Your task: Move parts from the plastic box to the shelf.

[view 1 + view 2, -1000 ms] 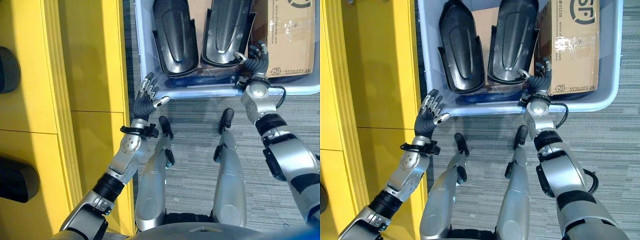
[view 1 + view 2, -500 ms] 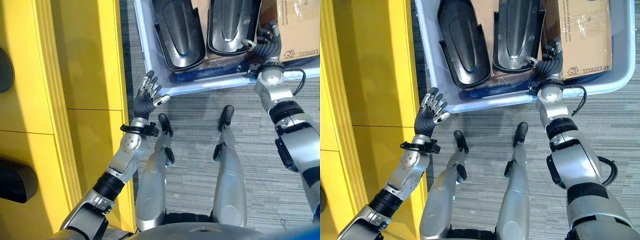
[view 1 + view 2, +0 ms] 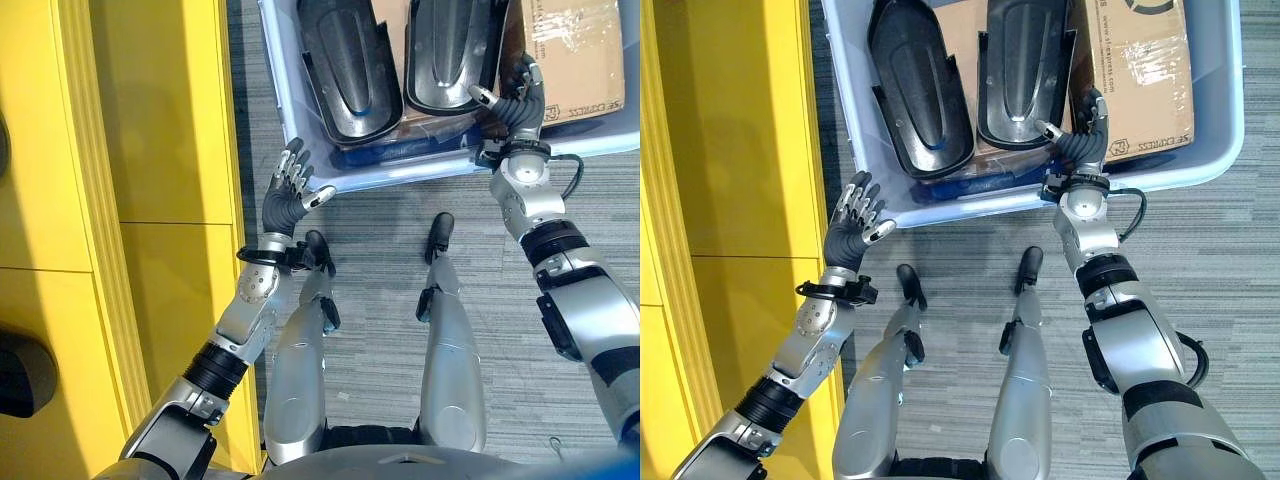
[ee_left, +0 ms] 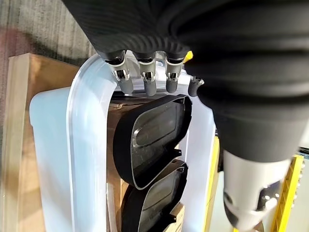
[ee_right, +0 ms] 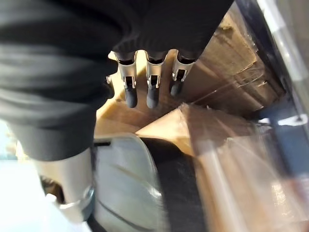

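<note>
My right hand (image 3: 1081, 143), fingers loosely spread, hovers beside the nearer black part (image 3: 1020, 70) inside the plastic box (image 3: 1215, 165), while my left hand (image 3: 848, 235) waits open outside its corner.

Grey carpeted floor (image 3: 1200, 250) bearing a translucent pale-blue plastic box (image 3: 1230, 120); beside the box, along the robot's left, stands a tall yellow shelf unit (image 3: 150, 150). Box and shelf are separated by a narrow strip of carpet.
</note>
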### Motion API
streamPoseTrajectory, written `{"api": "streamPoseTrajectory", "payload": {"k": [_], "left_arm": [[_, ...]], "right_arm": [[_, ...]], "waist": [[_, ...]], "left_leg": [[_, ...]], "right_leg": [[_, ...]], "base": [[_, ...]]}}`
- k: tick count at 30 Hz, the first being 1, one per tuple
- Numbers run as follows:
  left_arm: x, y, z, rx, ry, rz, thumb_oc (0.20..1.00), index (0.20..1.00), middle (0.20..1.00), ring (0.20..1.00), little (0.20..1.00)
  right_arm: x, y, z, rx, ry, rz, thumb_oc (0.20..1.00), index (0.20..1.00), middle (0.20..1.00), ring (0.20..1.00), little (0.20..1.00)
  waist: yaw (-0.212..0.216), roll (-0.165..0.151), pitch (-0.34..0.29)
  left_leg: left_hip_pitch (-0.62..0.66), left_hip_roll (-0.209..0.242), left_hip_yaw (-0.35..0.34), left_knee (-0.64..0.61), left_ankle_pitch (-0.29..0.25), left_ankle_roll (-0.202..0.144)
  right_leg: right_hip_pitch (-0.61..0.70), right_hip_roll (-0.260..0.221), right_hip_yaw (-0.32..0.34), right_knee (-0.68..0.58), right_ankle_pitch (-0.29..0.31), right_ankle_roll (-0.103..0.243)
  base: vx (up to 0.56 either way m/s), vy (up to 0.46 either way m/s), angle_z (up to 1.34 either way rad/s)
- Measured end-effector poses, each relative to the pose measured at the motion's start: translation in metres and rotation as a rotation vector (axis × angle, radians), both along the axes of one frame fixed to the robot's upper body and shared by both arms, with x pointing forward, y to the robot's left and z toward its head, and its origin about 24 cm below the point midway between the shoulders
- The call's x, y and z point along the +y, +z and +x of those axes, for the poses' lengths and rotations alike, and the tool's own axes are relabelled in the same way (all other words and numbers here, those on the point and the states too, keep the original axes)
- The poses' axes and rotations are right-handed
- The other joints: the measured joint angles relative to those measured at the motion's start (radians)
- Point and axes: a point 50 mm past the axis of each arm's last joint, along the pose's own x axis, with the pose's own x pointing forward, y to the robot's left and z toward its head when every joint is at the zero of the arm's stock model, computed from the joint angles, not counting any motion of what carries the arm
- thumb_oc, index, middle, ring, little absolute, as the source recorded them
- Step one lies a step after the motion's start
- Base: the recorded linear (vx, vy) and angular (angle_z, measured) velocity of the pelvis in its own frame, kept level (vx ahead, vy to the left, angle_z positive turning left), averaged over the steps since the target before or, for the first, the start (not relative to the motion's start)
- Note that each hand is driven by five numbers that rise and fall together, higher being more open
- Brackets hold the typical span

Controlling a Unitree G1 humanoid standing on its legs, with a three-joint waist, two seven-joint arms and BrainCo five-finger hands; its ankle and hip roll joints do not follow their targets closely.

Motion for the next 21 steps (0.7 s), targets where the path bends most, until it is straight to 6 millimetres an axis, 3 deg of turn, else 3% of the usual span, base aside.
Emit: {"api": "streamPoseTrajectory", "payload": {"k": [5, 10, 21], "left_arm": [[-0.001, -0.001, 0.0, 0.007, 0.006, -0.006, 1.0, 1.0, 1.0, 1.0, 1.0], [-0.003, -0.001, 0.0, 0.009, 0.006, -0.009, 1.0, 1.0, 1.0, 1.0, 1.0], [-0.009, -0.001, 0.0, 0.008, -0.015, -0.005, 1.0, 1.0, 1.0, 1.0, 1.0]], "right_arm": [[0.017, -0.011, 0.0, 0.01, 0.031, 0.088, 1.0, 1.0, 1.0, 1.0, 1.0], [0.019, -0.012, 0.0, -0.008, 0.038, 0.197, 1.0, 1.0, 1.0, 1.0, 1.0], [0.028, -0.02, -0.002, -0.002, 0.064, 0.25, 1.0, 1.0, 1.0, 1.0, 1.0]], "waist": [[0.001, -0.003, -0.002], [0.002, -0.003, -0.002], [0.006, 0.0, -0.005]], "left_leg": [[0.0, 0.0, 0.0, 0.0, 0.0, 0.0], [0.001, 0.0, 0.001, 0.0, 0.0, 0.0], [0.011, -0.001, 0.005, 0.001, 0.0, 0.0]], "right_leg": [[0.0, 0.0, 0.001, -0.002, 0.0, 0.0], [0.0, 0.0, 0.001, -0.002, 0.0, 0.0], [0.005, 0.001, 0.008, 0.0, 0.001, -0.001]], "base": [[0.0, 0.0, 0.0], [0.0, 0.0, 0.0], [0.0, 0.0, 0.0]]}}
